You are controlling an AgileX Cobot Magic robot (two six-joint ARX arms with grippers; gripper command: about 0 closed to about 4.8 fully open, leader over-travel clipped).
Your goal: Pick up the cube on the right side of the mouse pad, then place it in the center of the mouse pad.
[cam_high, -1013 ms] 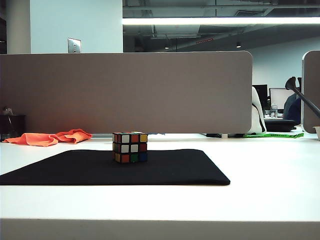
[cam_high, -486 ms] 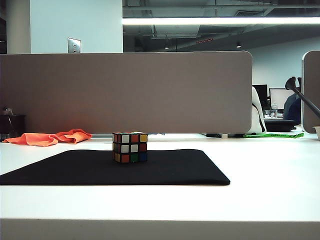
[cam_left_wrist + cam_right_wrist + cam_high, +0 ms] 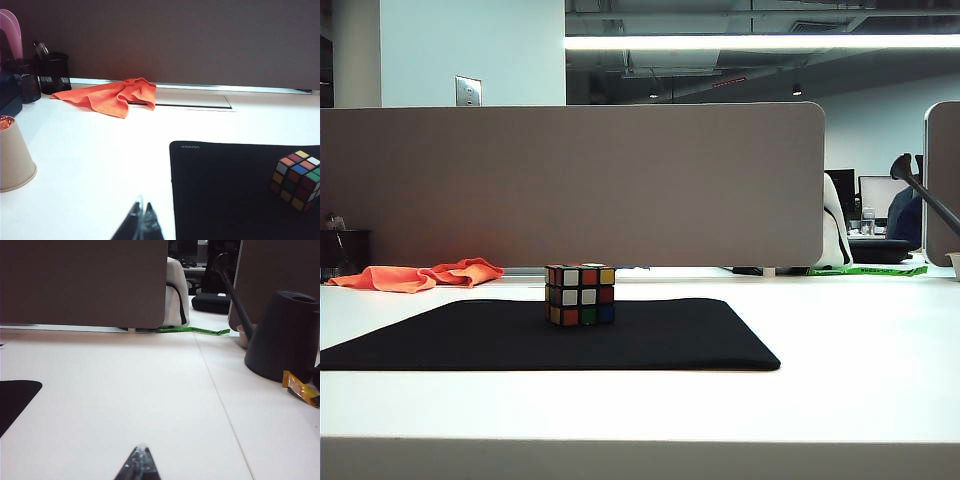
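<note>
Cube [image 3: 580, 294] sits squarely on the mouse pad [image 3: 650, 340], near the pad's middle and a little toward its far edge, resting flat on one face. In the exterior view a white, red and yellow face is toward the camera, and no side of it is longer than another. The mouse pad lies flat on the white table [image 3: 840, 400] with its long side running across the table. Small pale writing is printed at one far corner of the pad [image 3: 190, 147], too small to read with certainty.

The left gripper [image 3: 141, 220] hangs well above bare table just beside the pad's edge, its fingers pressed together on nothing. The right gripper [image 3: 139, 460] is likewise clenched and empty, over open table well apart from the pad's corner [image 3: 15, 395].

An orange cloth [image 3: 420, 275] lies at the table's far edge below a grey partition [image 3: 570, 185]. A black watering can [image 3: 282, 337] stands by the right gripper's side of the table.
</note>
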